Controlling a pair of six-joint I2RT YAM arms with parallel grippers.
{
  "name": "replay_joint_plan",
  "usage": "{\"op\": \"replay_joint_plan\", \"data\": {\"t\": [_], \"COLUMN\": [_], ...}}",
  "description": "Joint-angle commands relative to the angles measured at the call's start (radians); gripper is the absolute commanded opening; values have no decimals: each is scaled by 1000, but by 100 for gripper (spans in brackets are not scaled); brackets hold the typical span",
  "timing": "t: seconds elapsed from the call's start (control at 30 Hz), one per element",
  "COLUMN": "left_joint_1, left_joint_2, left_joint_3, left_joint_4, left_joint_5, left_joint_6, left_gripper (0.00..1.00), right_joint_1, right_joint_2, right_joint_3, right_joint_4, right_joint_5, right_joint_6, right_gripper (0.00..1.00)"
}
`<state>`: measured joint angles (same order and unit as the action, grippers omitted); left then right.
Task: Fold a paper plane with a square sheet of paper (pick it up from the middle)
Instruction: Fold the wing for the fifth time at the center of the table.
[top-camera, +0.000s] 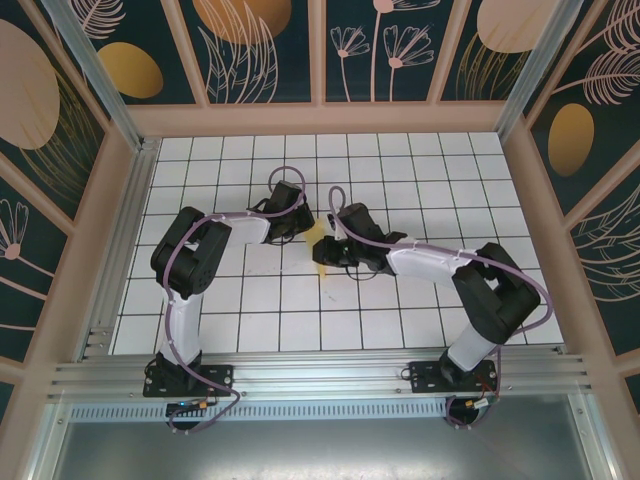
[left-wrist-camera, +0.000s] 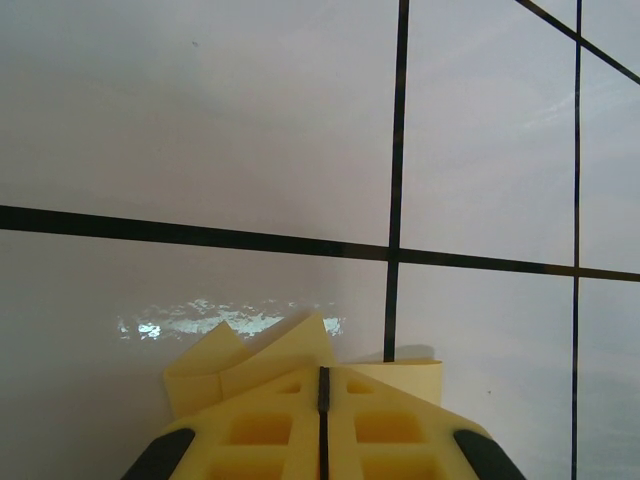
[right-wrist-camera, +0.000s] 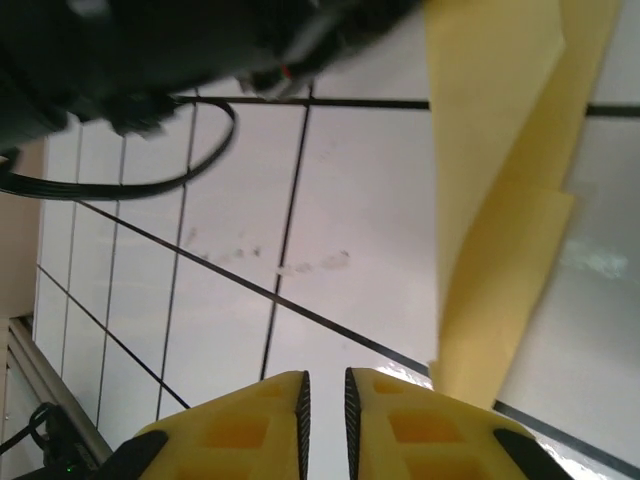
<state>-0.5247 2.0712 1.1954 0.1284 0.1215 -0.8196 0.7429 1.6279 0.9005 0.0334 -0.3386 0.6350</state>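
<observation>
Paper (left-wrist-camera: 230, 365) (folded) between left fingers (left-wrist-camera: 400, 432)

Thin, matt, pale yellow sheet of paper (left-wrist-camera: 215, 375) with sharp creases just ahead of the left pincer (left-wrist-camera: 322, 376) and beside the right pincer (right-wrist-camera: 325, 378), both with fingers (left-wrist-camera: 300, 445) of matt yellow moulded plastic. Under the pincers, smooth glossy white table (left-wrist-camera: 200, 120) with thin black lines, bright glare just ahead of the left one. Behind them, smooth black and white plastic arm shells (top-camera: 425, 262), brushed metal rail (top-camera: 320, 372).
</observation>
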Motion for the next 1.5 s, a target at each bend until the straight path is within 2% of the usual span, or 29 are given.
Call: {"op": "replay_joint_plan", "data": {"t": [0.0,0.17,0.37,0.97,1.3,1.47], "left_joint_1": [0,1,0,0,1,0], "left_joint_2": [75,74,76,86,90,92], "left_joint_3": [-25,-25,-25,-21,-26,-28], "left_joint_4": [-112,-115,-118,-121,-119,-118], "left_joint_5": [-36,-34,-36,-42,-52,-54], "left_joint_6": [18,19,20,28,25,26], "left_gripper": [8,8,8,8,7,7], "right_joint_1": [16,21,17,-11,-27,-32], "right_joint_2": [51,135,186,210,258,177], "right_joint_3": [51,91,103,36,-41,-135], "right_joint_4": [-53,-48,-69,-63,-33,-50], "right_joint_5": [11,-20,-46,-33,-90,-155], "right_joint_6": [3,14,17,23,36,37], "right_gripper": [13,7,6,5,5,5]}}
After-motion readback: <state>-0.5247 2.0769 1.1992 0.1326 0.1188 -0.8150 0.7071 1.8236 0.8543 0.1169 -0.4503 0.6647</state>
